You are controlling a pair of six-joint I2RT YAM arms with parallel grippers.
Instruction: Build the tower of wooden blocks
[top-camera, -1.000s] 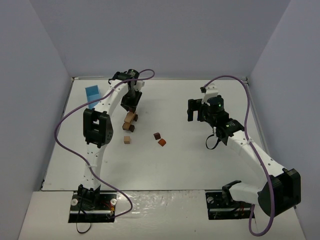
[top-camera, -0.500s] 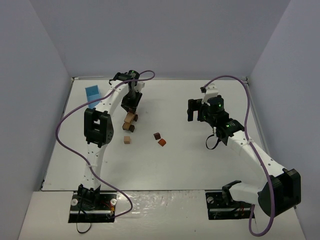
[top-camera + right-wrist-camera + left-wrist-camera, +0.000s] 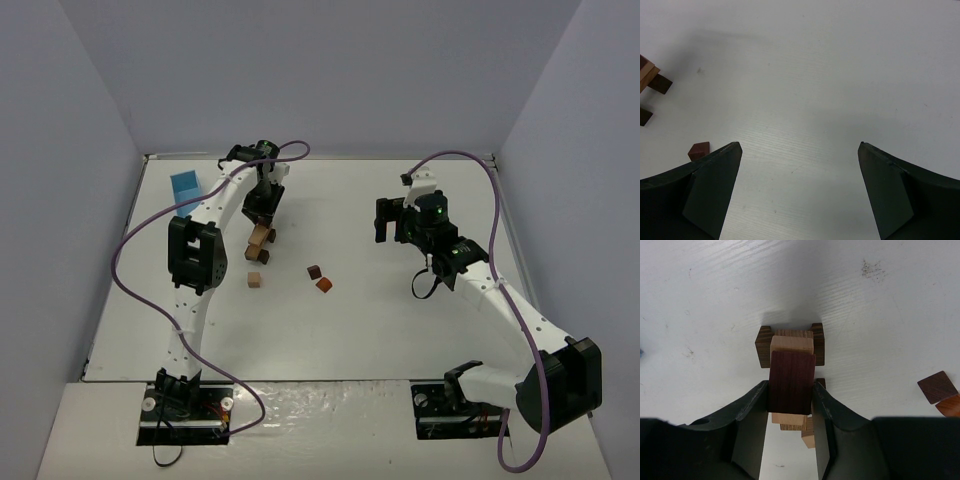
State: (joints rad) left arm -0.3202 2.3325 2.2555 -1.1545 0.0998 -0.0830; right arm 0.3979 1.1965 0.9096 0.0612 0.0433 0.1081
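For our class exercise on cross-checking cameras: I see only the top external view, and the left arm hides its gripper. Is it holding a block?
Observer: Yes. In the left wrist view the left gripper is shut on a dark reddish block, with the tower right behind it.
Operator: What shows of the tower there?
Observer: A light tan block just past the held one, flanked by two dark brown pieces.
Operator: And the right gripper?
Observer: Its wrist view shows the right gripper wide open, with only bare table between the jaws.
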